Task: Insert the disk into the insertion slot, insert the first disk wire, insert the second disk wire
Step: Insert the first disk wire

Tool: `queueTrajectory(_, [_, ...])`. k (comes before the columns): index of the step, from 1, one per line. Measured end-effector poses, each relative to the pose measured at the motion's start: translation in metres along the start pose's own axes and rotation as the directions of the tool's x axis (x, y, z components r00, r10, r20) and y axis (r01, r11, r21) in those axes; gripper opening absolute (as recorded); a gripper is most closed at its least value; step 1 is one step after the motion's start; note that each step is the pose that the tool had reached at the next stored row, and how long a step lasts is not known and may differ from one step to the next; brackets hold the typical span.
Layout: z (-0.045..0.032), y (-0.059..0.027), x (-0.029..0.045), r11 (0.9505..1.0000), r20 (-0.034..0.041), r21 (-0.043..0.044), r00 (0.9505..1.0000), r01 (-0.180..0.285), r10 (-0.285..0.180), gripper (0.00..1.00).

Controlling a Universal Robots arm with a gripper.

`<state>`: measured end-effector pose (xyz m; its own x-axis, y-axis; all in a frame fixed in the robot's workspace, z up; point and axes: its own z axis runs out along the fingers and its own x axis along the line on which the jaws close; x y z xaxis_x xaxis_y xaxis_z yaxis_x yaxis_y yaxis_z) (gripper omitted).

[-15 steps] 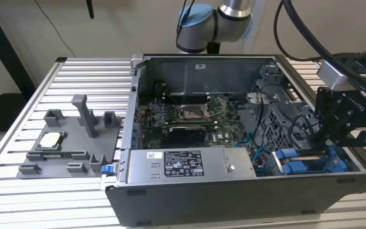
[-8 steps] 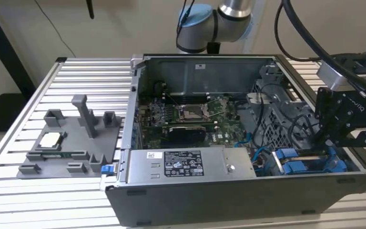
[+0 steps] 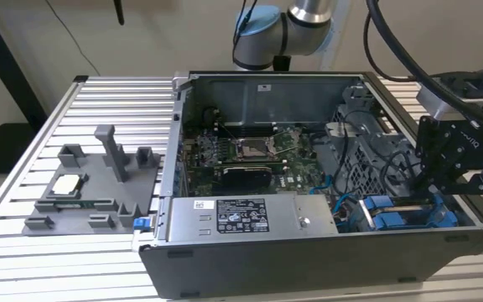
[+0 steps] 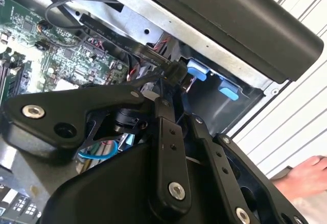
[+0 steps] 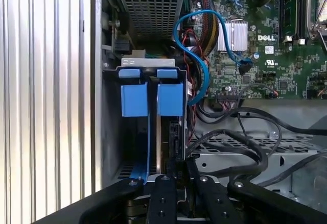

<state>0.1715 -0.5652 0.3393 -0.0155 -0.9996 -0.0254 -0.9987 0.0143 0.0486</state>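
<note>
With the disk (image 5: 170,100) seated in the insertion slot (image 5: 112,132) just ahead of the tool (image 5: 178,172), which looks clenched on a black wire plug (image 4: 176,72), a skewed push could jam the plug against the disk's socket or snag the blue cable (image 5: 196,55) beyond.

Count: computer case (image 3: 309,270), 1. Blue tabs (image 5: 134,100) just ahead of gripper (image 5: 176,169), 2. Blue cable (image 5: 206,76) beyond them, 1. Silver labelled box (image 3: 250,217), 1. Hand (image 4: 301,175), 1.
</note>
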Motion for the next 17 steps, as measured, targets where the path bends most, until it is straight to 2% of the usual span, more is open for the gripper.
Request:
queueTrajectory(11, [0.0068,-0.0003,0.0002,0.9998,0.0014,0.0005,0.9997,-0.022,0.022,0.2])
queueTrajectory(12, [0.0069,-0.0003,0.0002,0.9997,0.0014,0.0006,0.9997,-0.024,0.024,0.2])
queueTrajectory(13, [0.0068,-0.0003,0.0002,0.9997,0.0014,0.0006,0.9997,-0.025,0.025,0.27])
queueTrajectory(17, [0.004,-0.0002,0.0002,0.9995,0.0039,0.0007,0.9995,-0.031,0.031,0.27])
